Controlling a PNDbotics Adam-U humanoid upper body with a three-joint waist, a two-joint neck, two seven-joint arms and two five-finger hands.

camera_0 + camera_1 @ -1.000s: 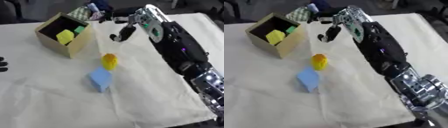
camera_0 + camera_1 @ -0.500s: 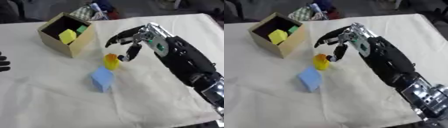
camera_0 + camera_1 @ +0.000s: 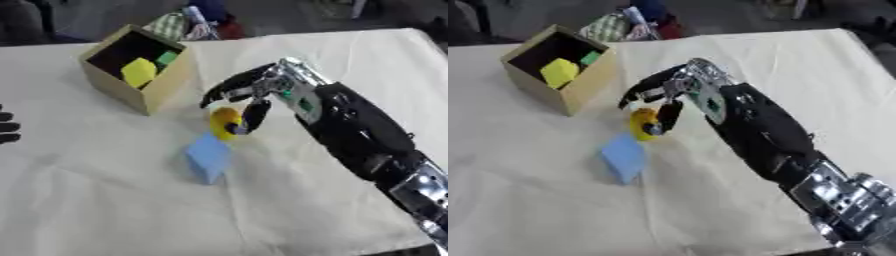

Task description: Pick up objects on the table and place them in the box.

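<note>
Blue block (image 3: 206,157) lies just below & left of the right hand (image 3: 249,92), flat on the cloth-covered table (image 3: 105,200). Yellow obj (image 3: 224,122) sits right under that hand, thumb at its right side, fingers arched apart over its top – around it, not closed. Beyond, up-left: box (image 3: 166,80), w/ yellow & green pieces inside. Left hand (image 3: 7,127) at far left edge, only fingertips showing – can't tell its state.

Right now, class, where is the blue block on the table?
In the left eye view the blue block lies near the middle of the table, just in front of the yellow piece under the right hand, and nearer the robot than the box.
</note>
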